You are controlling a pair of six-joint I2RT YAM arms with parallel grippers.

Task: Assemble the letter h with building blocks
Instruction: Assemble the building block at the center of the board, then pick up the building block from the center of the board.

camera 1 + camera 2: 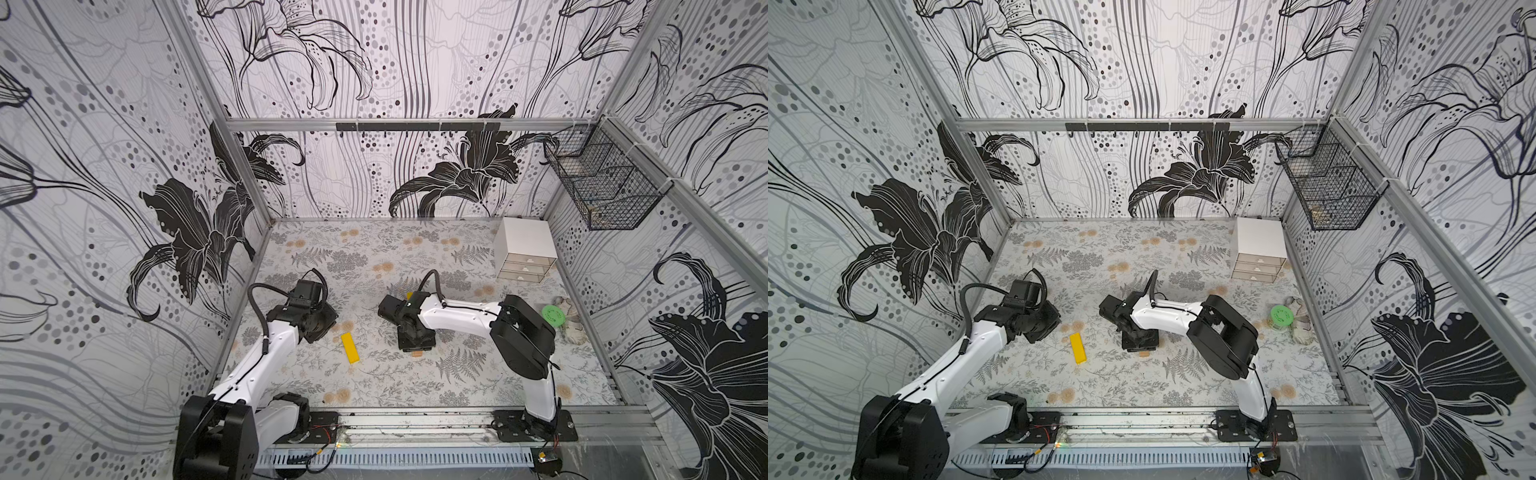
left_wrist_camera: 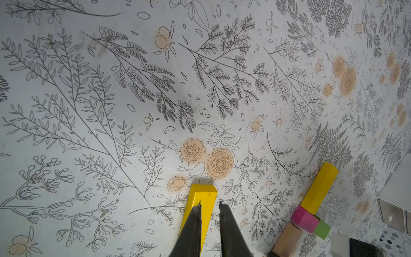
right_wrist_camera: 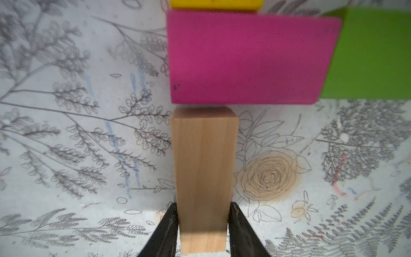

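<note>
1. My right claw (image 3: pixel 203 204) straddles the wood block (image 3: pixel 203 160); whether it grips, I cannot tell.
2. Magenta block (image 3: pixel 251 57) lies at its far end.
3. My left claw (image 2: pixel 210 203): narrowly parted, empty, above loose yellow block (image 2: pixel 203 195).

A white chest (image 1: pixel 524 245) stands in the mat's (image 1: pixel 374 249) far corner, under a wire basket (image 1: pixel 602 183). A green disc (image 1: pixel 553 316) touches a cloth (image 1: pixel 575 328).

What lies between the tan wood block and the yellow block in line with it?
The magenta block lies between them, as the right wrist view shows.
</note>
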